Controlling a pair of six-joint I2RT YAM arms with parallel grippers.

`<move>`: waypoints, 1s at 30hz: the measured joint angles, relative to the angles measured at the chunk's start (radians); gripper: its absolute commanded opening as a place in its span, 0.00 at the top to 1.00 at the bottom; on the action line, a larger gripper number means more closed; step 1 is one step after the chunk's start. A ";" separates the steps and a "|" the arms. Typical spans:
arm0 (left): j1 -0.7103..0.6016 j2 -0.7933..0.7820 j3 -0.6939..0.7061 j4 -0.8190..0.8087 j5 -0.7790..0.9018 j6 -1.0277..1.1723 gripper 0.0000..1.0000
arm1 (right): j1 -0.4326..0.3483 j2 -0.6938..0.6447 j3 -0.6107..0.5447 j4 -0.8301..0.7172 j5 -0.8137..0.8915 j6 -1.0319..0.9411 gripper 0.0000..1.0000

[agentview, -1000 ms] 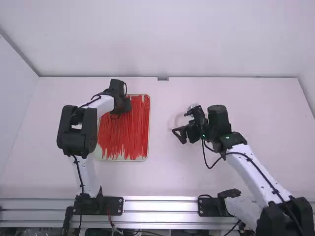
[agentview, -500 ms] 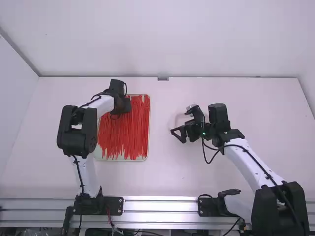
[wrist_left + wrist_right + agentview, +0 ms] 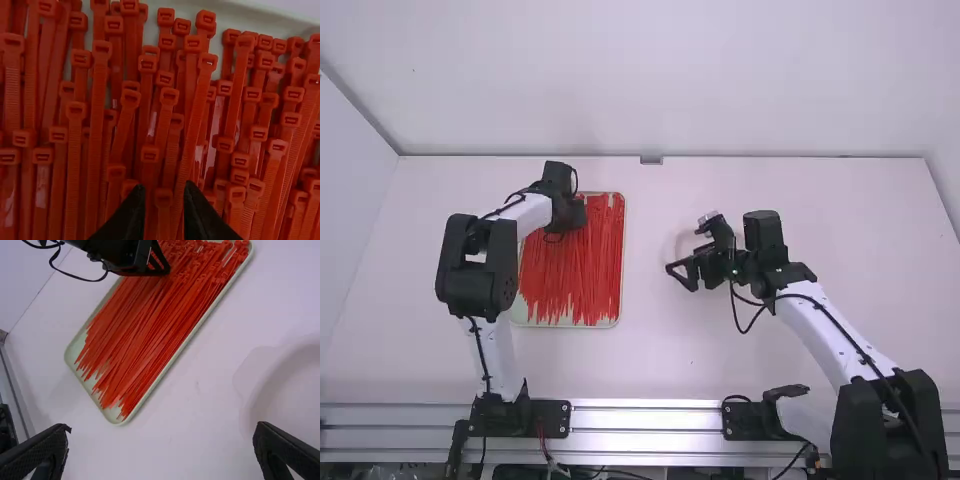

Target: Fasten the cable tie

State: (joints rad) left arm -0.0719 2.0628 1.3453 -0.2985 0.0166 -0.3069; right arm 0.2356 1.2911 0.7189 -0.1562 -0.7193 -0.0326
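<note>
1. The cable ties [image 3: 575, 262] lie in a thick red heap on a pale tray [image 3: 526, 316], on the left half of the white table [image 3: 800, 200]. The straps overlap so densely that no single one can be followed from head to tail.
2. In the left wrist view the square heads sit in layers. The lower ones are partly covered by those above, and the heap runs off at the sides of the picture.
3. The left gripper [image 3: 162, 188] is down at the far end of the tray, among the heads. Whether it is pinching a tie or hanging loose cannot be told, because the contact is lost in the heap.
4. The right gripper [image 3: 161, 427] is released, its jaws spread wide with nothing between them. It hangs over bare table to the right of the tray, well apart from the left gripper. In its own wrist view the two fingers are cut off at the lower corners.
5. In the right wrist view the pointed tails fan out toward the tray's near end, leaving a narrow strip of bare tray beside them. The left gripper's black body is cut off there by the picture's edge.
</note>
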 measured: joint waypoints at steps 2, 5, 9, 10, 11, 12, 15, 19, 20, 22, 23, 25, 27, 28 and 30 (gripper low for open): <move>0.000 0.000 0.000 0.000 0.000 0.000 0.80 | 0.000 0.000 0.000 0.000 0.000 0.000 0.01; 0.000 0.000 0.000 0.000 -0.003 0.000 0.80 | 0.000 0.000 0.000 0.000 -0.003 0.000 0.01; 0.000 0.000 0.000 0.001 -0.003 0.000 0.81 | 0.000 0.000 0.000 -0.001 -0.004 0.001 0.01; 0.000 0.000 0.000 0.001 -0.003 0.000 0.81 | 0.000 0.000 0.000 -0.001 -0.003 0.000 0.01; 0.000 0.000 0.000 0.001 -0.003 0.000 0.81 | 0.000 0.000 0.000 -0.001 -0.004 0.000 0.01; 0.000 0.000 0.000 0.001 -0.003 0.000 0.81 | 0.000 0.000 0.000 -0.001 -0.004 0.000 0.01; 0.000 0.000 0.000 0.001 -0.003 0.000 0.81 | 0.000 0.000 0.000 -0.001 -0.004 0.000 0.01; 0.000 0.000 0.000 0.008 -0.003 0.000 0.81 | 0.000 0.000 0.000 -0.001 -0.004 0.000 0.01; 0.000 0.000 0.000 0.011 -0.003 0.000 0.81 | 0.000 0.000 0.000 0.000 -0.004 0.000 0.01; 0.000 0.000 0.000 0.013 -0.003 0.000 0.81 | 0.000 0.000 0.000 0.008 -0.004 0.000 0.02; 0.000 0.000 0.000 0.013 -0.003 0.000 0.81 | 0.000 0.000 0.000 0.020 -0.004 0.000 0.02; 0.000 0.000 0.000 0.013 -0.003 0.000 0.81 | 0.000 0.000 0.000 0.037 -0.004 0.000 0.01; 0.000 0.000 0.000 0.013 -0.003 0.000 0.82 | 0.000 0.000 0.000 0.045 -0.005 0.000 0.02; 0.000 0.000 0.000 0.013 -0.003 0.000 0.83 | 0.000 0.000 0.000 0.047 -0.004 0.000 0.02; 0.000 0.000 0.000 0.013 -0.003 0.000 0.83 | 0.000 0.000 0.000 0.049 -0.005 0.000 0.01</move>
State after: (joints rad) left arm -0.0719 2.0628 1.3453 -0.2852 0.0135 -0.3069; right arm 0.2356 1.2911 0.7189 -0.1070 -0.7238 -0.0322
